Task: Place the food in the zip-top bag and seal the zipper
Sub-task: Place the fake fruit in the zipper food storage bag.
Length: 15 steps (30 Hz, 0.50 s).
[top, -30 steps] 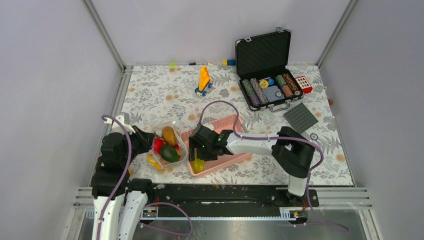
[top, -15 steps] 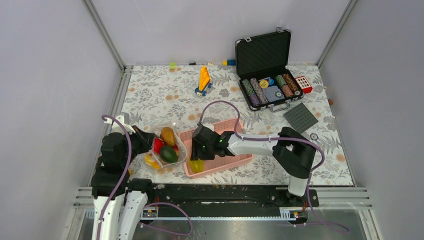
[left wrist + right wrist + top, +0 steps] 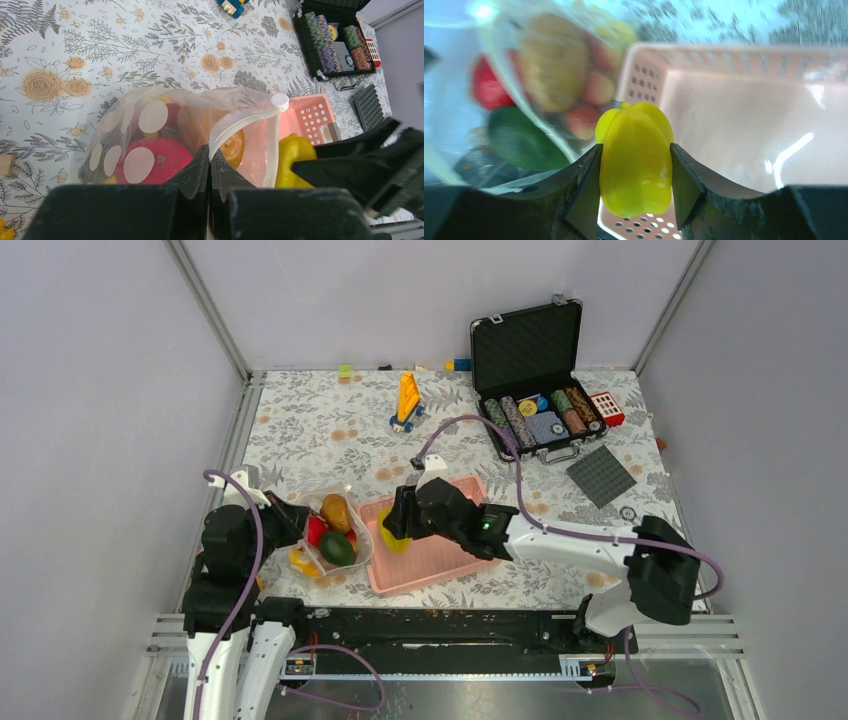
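right gripper [image 3: 634, 157]: partway open, both fingers pressed flat on opposite sides of yellow toy pepper [image 3: 635, 165]; solid hold

yellow toy pepper position: lifted, over left end of pink basket [image 3: 445, 558], just beside the bag mouth; contact with the bag not readable

left gripper [image 3: 209, 161]: fully closed, pinching the film of zip-top bag [image 3: 150, 117] at its mouth edge, right beside the zipper

zipper [image 3: 242, 121]: white strip, unsealed, arching up from the pinch to the round slider [image 3: 280, 101]; mouth held open toward the basket

zip-top bag position: on floral cloth [image 3: 300, 430], left of the basket, against its left wall

bag contents: red piece [image 3: 316, 529], dark green piece [image 3: 339, 548], orange-yellow piece [image 3: 338, 510], all seen through the dotted film

yellow piece [image 3: 302, 563]: at the bag's near-left edge; inside or outside not clear

left wrist view: pepper just right of the zipper strip, black fingers of right gripper on either side of it, basket wall behind

back of table: open black case of poker chips [image 3: 535, 410], orange toy vehicle [image 3: 407, 400], grey studded plate [image 3: 601, 476]; all well apart from the bag
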Available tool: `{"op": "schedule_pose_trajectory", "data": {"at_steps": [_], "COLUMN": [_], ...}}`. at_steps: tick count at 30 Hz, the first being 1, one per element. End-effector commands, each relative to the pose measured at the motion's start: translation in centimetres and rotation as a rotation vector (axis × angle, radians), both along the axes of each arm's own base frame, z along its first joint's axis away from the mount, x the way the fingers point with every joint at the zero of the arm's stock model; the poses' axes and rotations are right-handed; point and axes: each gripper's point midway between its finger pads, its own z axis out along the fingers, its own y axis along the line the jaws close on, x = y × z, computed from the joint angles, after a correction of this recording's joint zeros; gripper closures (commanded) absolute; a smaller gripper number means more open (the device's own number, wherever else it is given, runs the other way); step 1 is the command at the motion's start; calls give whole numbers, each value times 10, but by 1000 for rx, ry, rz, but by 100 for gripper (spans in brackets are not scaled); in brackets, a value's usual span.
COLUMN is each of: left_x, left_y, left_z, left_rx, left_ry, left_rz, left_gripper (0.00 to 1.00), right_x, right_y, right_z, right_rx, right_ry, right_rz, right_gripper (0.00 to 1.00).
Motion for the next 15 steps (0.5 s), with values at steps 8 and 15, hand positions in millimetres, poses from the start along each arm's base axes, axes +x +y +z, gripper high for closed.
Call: {"op": "schedule_pose_trajectory", "data": {"at_steps": [8,15], "left_x": [7,7], "left_y": [6,4], "left_z": [19,19], "left_rx": [0,-4], "left_ry": [-85,-86], "left_rz": [33,24], "left_gripper": [100,100], "right_x": [-3,-23], "right_y": [56,104], "right_z": [167,170], "right_rx": [451,520], "right_ry": [-427,-432], "right_rz": [222,316], "right_gripper": [95,96]}}
